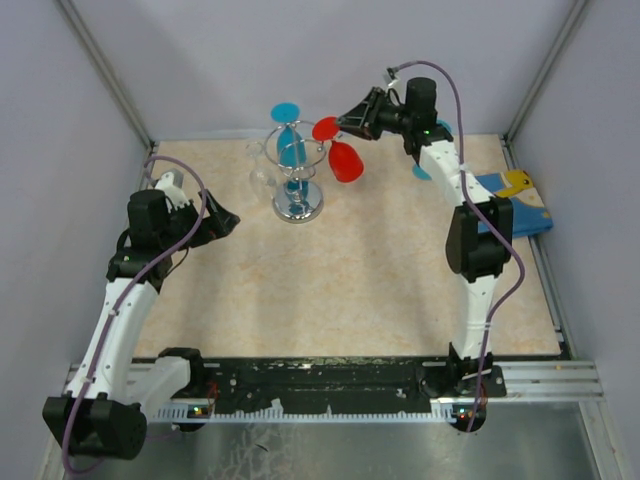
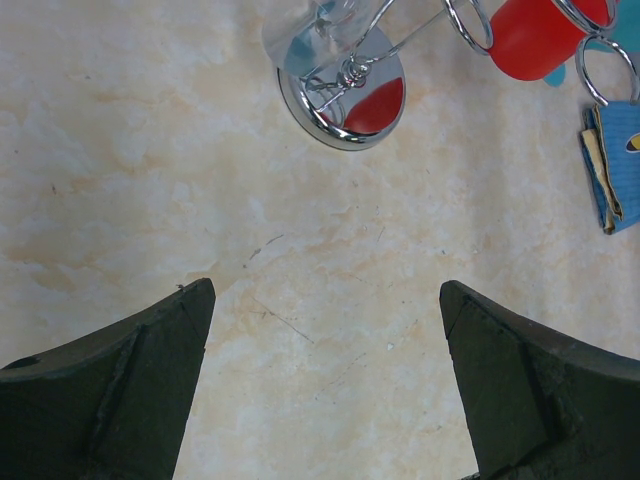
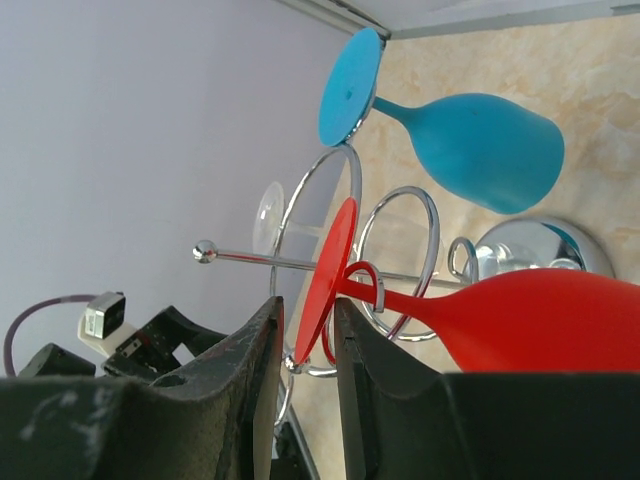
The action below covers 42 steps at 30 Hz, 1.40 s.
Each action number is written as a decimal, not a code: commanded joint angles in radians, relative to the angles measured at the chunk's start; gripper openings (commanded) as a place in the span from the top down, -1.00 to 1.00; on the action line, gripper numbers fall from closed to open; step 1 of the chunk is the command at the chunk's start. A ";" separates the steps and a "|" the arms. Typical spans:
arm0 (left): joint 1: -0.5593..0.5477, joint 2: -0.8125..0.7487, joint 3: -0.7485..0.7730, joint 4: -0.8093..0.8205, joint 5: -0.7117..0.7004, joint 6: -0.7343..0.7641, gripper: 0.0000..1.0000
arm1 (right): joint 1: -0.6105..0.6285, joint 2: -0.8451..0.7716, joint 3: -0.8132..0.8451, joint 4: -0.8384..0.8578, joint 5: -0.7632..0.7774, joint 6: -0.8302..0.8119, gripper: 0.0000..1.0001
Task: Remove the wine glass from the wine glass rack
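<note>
— Hanging upside down on the rack (image 1: 298, 205), is that the red glass (image 3: 540, 320)?
— Yes. It is at the rack's right side. Its stem passes through a wire loop, with the foot above the loop and the bowl below. The rack stands on the far part of the desk (image 1: 380, 290).
— And the right hand (image 3: 308, 320)?
— Its two fingers are almost closed, and the rim of the red foot sits in the narrow gap. I cannot tell if they press it.
— The left hand (image 2: 325, 385)?
— It is wide open and holds nothing. It is above the desk, near the rack's round base, not touching it.
— Other glasses?
— A blue glass (image 3: 480, 145) hangs beside the red one, and a clear glass (image 3: 268, 218) at the left side.
</note>
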 commanded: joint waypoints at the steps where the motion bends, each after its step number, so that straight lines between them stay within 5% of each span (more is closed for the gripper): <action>1: -0.003 -0.018 0.008 0.006 0.002 -0.001 -1.00 | 0.019 0.032 0.089 -0.036 -0.009 -0.034 0.45; 10: -0.002 -0.021 0.006 0.004 -0.006 0.004 -1.00 | 0.032 0.081 0.180 -0.151 0.008 -0.084 0.47; 14: -0.002 -0.020 0.008 0.006 -0.007 0.005 -1.00 | 0.035 0.079 0.197 -0.172 0.008 -0.090 1.00; 42: -0.002 0.003 0.091 0.007 -0.015 0.002 -1.00 | -0.173 -0.163 -0.173 0.108 -0.032 0.051 1.00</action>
